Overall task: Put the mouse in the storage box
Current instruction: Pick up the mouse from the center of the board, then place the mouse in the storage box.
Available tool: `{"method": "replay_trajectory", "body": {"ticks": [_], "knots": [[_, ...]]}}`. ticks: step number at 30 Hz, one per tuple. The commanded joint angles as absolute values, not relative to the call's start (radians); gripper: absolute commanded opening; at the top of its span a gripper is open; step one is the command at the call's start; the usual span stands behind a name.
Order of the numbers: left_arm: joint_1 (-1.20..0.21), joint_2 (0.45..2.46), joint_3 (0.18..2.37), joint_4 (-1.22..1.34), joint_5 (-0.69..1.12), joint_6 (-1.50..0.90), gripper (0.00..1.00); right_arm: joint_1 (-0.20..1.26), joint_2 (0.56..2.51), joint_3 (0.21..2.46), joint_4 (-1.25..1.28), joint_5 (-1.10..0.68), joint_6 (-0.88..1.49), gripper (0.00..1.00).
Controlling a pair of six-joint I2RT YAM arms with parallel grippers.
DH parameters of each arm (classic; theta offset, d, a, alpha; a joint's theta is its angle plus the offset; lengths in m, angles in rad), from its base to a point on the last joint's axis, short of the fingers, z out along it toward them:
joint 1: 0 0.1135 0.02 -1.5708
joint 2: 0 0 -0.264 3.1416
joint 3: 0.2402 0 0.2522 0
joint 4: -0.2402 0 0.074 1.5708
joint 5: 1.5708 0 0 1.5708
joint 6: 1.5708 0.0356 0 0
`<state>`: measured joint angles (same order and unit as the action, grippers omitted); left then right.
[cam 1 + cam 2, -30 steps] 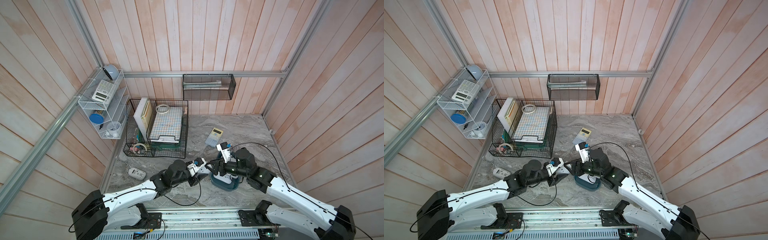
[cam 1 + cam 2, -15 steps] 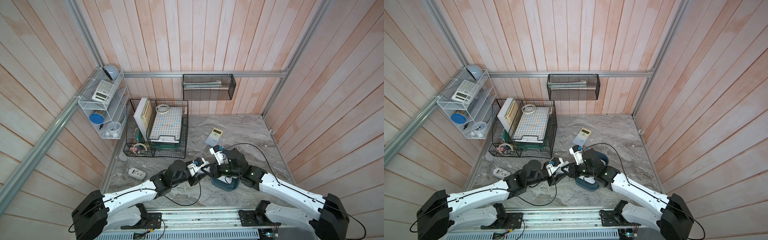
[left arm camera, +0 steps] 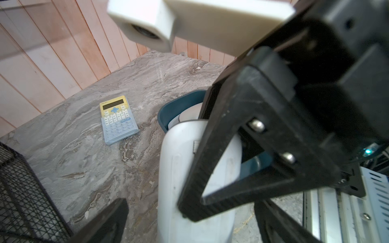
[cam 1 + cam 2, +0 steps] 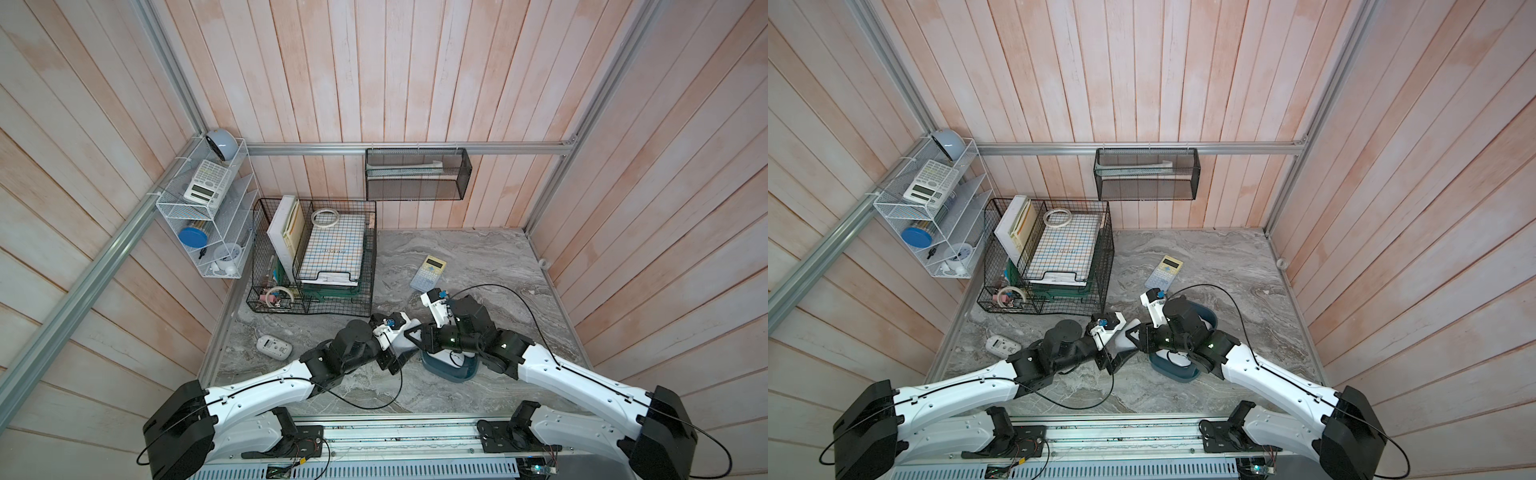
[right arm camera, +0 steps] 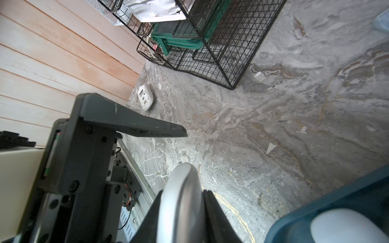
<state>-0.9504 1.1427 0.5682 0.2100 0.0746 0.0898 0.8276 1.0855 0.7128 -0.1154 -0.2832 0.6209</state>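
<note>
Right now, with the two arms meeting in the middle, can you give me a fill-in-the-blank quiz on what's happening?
1. The right gripper is shut on a white ____.
2. The left gripper, beside it, has its jaws ____.
3. A second mouse already lies inside the teal ____.
Missing words: mouse; open; storage box.

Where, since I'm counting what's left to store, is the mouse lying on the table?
In both top views the mouse lies near the left edge of the table, nearer the robot than the black wire basket.
</note>
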Motion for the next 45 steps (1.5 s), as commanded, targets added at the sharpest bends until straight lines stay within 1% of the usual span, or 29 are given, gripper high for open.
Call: {"method": "replay_trajectory", "body": {"ticks": [1, 5, 10, 15, 22, 32, 39, 45], "knots": [[-0.953, 1.109, 0.532, 0.222, 0.009, 0.057, 1.0, 0.809, 1.064, 0.756, -0.177, -0.2, 0.563, 0.2], [-0.954, 1.04, 0.508, 0.165, -0.068, -0.017, 1.0, 0.749, 1.037, 0.779, -0.285, -0.109, 0.496, 0.2], [-0.953, 0.935, 0.511, -0.032, -0.321, -0.126, 1.0, 0.679, 1.003, 0.807, -0.459, 0.09, 0.42, 0.2], [-0.953, 0.823, 0.504, -0.195, -0.505, -0.242, 1.0, 0.676, 0.998, 0.824, -0.591, 0.319, 0.379, 0.2], [-0.929, 0.711, 0.483, -0.359, -0.66, -0.422, 1.0, 0.688, 1.065, 0.836, -0.665, 0.411, 0.396, 0.22], [-0.79, 0.693, 0.482, -0.473, -0.635, -0.554, 1.0, 0.742, 1.137, 0.858, -0.698, 0.483, 0.403, 0.23], [-0.776, 0.657, 0.461, -0.466, -0.655, -0.554, 1.0, 0.748, 1.146, 0.847, -0.704, 0.5, 0.403, 0.23], [-0.773, 0.668, 0.457, -0.471, -0.662, -0.556, 1.0, 0.766, 1.174, 0.864, -0.738, 0.53, 0.415, 0.24]]}}
